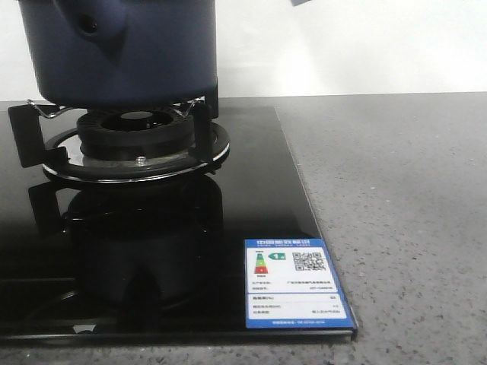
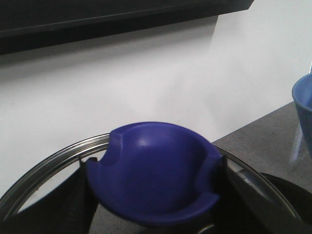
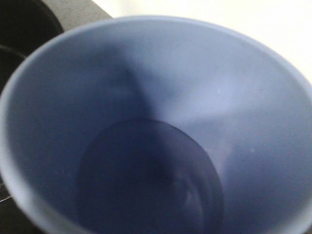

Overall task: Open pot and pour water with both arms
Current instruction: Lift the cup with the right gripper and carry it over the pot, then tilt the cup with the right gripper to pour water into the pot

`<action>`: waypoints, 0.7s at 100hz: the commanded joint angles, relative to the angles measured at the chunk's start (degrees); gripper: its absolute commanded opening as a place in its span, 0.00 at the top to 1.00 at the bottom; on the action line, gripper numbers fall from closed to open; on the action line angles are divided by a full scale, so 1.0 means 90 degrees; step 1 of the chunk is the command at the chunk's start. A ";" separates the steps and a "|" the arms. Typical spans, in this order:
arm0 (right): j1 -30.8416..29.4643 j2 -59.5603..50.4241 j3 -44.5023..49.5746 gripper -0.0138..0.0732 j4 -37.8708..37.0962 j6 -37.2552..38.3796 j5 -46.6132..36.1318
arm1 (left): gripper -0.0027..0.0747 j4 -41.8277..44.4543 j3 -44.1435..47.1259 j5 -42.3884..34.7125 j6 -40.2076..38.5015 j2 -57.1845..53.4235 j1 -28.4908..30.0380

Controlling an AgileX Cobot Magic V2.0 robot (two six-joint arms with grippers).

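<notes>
At 11 o'clock on the table (image 1: 396,190), pot (image 1: 122,49) sits on burner (image 1: 137,141). Left tool's opening hidden behind lid knob (image 2: 153,173); right tool unseen behind cup (image 3: 161,112).

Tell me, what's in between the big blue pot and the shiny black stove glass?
The burner sits there, with black metal supports propping up the pot above the glass stovetop. The front view shows it.

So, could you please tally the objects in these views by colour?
Dark navy blue: 2, the pot and the lid knob.
Pale blue: 1, the cup.
Black: 2, the glass hob and the burner.
Total: 5.
</notes>
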 commanded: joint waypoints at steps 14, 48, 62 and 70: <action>0.0423 0.0140 -0.0866 0.41 -0.0854 -0.0042 0.0080 | 0.53 -0.0475 -0.0262 -0.0041 -0.0039 -0.0205 0.0019; 0.0943 0.0603 -0.1364 0.41 -0.2295 -0.0042 0.0679 | 0.53 -0.0475 -0.0262 -0.0041 -0.0039 -0.0205 0.0019; 0.1103 0.0728 -0.1364 0.41 -0.2884 -0.0042 0.0679 | 0.53 -0.0475 -0.0262 -0.0041 -0.0039 -0.0205 0.0019; 0.1177 0.0795 -0.1364 0.41 -0.3167 -0.0042 0.0650 | 0.53 -0.0475 -0.0262 -0.0041 -0.0039 -0.0205 0.0019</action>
